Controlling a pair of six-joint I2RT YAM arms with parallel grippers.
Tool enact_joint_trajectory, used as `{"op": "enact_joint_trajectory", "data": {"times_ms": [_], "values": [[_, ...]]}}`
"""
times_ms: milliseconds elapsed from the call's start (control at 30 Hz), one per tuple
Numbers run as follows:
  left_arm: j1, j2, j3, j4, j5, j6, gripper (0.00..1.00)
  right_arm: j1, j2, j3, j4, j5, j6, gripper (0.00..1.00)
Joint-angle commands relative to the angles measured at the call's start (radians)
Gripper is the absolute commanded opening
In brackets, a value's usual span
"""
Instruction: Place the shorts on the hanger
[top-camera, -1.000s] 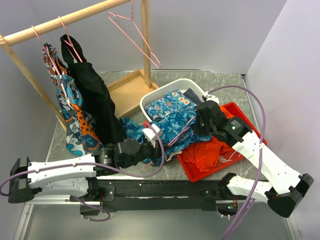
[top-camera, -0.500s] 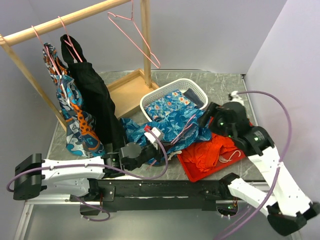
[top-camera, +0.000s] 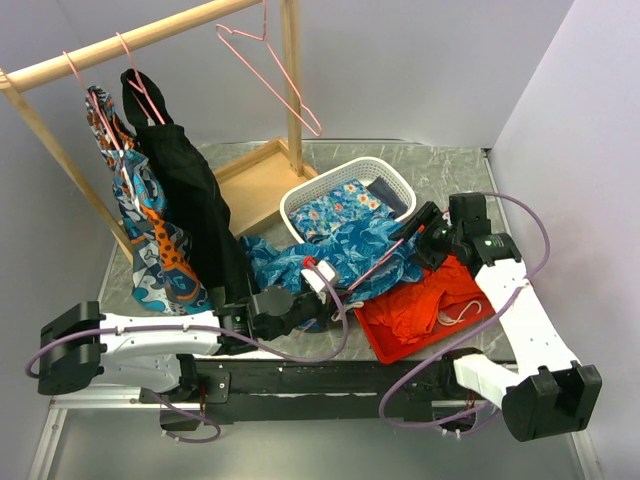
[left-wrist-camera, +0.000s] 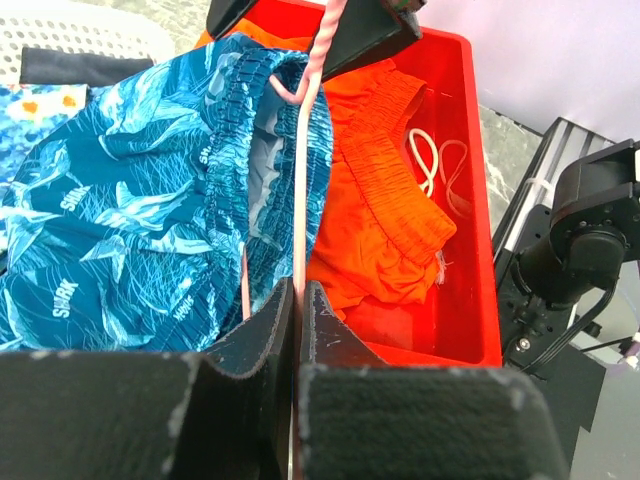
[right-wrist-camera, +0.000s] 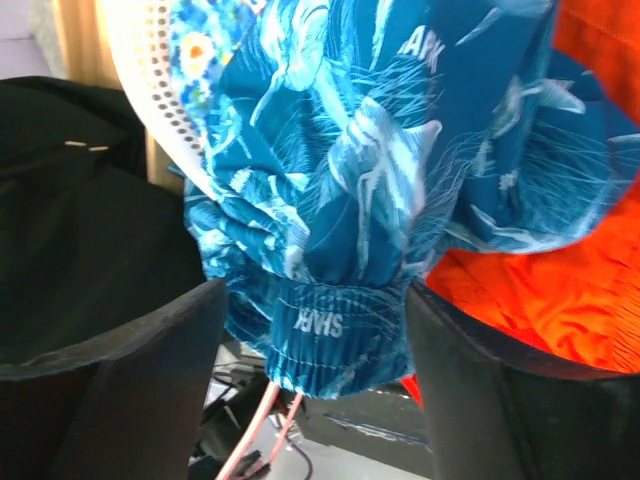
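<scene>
Threading step: left gripper (left-wrist-camera: 298, 300) clamped on hanger (left-wrist-camera: 305, 150) wire, which enters shorts (left-wrist-camera: 130, 220) waistband ahead. Waistband sits inside right gripper (right-wrist-camera: 315, 300), jaws apart. Next, likely: grab it and pull along the wire.

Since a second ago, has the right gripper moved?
Yes. In the top view the right gripper has turned and now stands open at the right edge of the shorts.
</scene>
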Motion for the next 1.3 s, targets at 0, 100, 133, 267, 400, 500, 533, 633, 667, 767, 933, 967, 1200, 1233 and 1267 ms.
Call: {"op": "enact_joint_trajectory", "data": {"times_ms": [0,100,133,267,400,500,533,633,667,767,933,967,1200,1233,1267], "values": [[-0.004,0.010,0.072,0.070,0.011,0.053,0.01,-0.006,-0.019,-0.046,0.080,-0.045,0.049,0.74],[-0.004,0.032,0.090,0.073,0.032,0.065,0.01,-0.011,-0.039,-0.095,0.107,-0.034,0.065,0.67],[-0.004,0.041,0.093,0.076,0.034,0.064,0.01,-0.015,-0.034,-0.102,0.112,-0.028,0.066,0.64],[-0.004,0.049,0.115,0.076,0.034,0.065,0.01,-0.040,-0.008,-0.117,0.111,-0.031,0.042,0.45],[-0.004,0.075,0.150,0.015,0.026,0.036,0.13,-0.052,-0.008,-0.120,0.114,-0.025,0.032,0.08],[-0.004,0.075,0.173,-0.046,0.012,-0.011,0.55,-0.052,-0.028,-0.128,0.124,-0.023,0.025,0.00],[-0.004,0.052,0.171,-0.062,0.000,-0.030,0.63,-0.052,-0.037,-0.132,0.135,-0.025,0.023,0.00],[-0.004,-0.032,0.170,-0.161,-0.075,-0.105,0.79,-0.052,-0.057,-0.135,0.138,-0.011,-0.003,0.00],[-0.004,-0.052,0.179,-0.204,-0.147,-0.130,0.81,-0.054,-0.066,-0.138,0.137,-0.003,-0.014,0.00],[0.011,-0.091,0.245,-0.442,-0.276,-0.270,0.78,-0.054,-0.098,-0.129,0.129,0.026,-0.037,0.00],[0.115,0.012,0.380,-0.873,-0.370,-0.530,0.65,-0.054,-0.131,-0.080,0.086,0.061,-0.063,0.00],[0.129,0.028,0.389,-0.953,-0.377,-0.562,0.63,-0.054,-0.138,-0.080,0.086,0.063,-0.058,0.00],[0.161,0.160,0.469,-1.036,-0.328,-0.552,0.55,-0.052,-0.140,-0.069,0.083,0.057,-0.031,0.00],[0.161,0.171,0.478,-1.041,-0.321,-0.547,0.55,-0.052,-0.138,-0.066,0.083,0.057,-0.026,0.00],[0.161,0.177,0.483,-1.044,-0.315,-0.542,0.55,-0.054,-0.135,-0.063,0.081,0.060,-0.021,0.00]]}}
